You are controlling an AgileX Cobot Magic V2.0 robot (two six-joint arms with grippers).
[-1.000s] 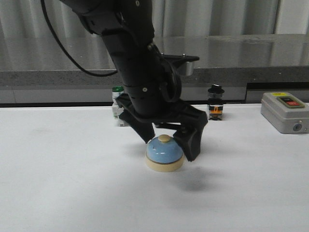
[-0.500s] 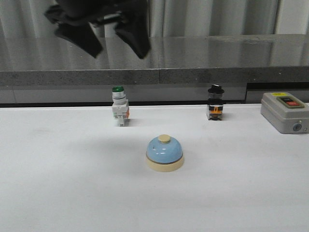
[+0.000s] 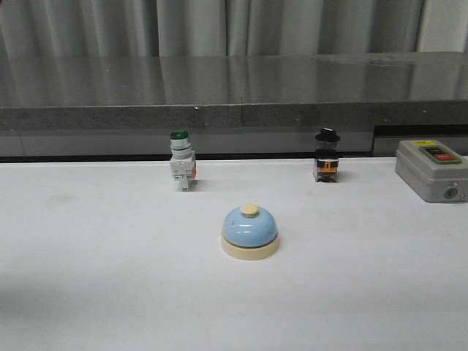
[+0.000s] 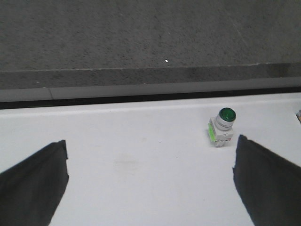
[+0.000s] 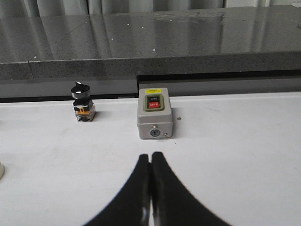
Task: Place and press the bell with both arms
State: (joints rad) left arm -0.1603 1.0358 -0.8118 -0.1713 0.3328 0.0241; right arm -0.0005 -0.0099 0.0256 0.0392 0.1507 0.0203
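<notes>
The light-blue bell (image 3: 249,232) with cream base and cream button stands upright on the white table, near the middle, free of any gripper. No arm shows in the front view. My left gripper (image 4: 150,181) is open wide and empty above the table, its dark fingers (image 4: 33,186) at both edges of the left wrist view; the bell is out of that view. My right gripper (image 5: 151,157) is shut and empty, its fingertips pressed together above the table in front of the grey box. A sliver of cream base (image 5: 1,170) shows at the edge of the right wrist view.
A green-capped white push-button switch (image 3: 180,161) stands behind the bell to the left, also in the left wrist view (image 4: 222,126). A black knob switch (image 3: 326,156) stands back right. A grey box with red and black buttons (image 3: 433,170) sits far right. A dark ledge (image 3: 234,117) runs along the back.
The left arm moved away from the bell, rose up and to the left, and has left the front view. The bell stays where it was.
</notes>
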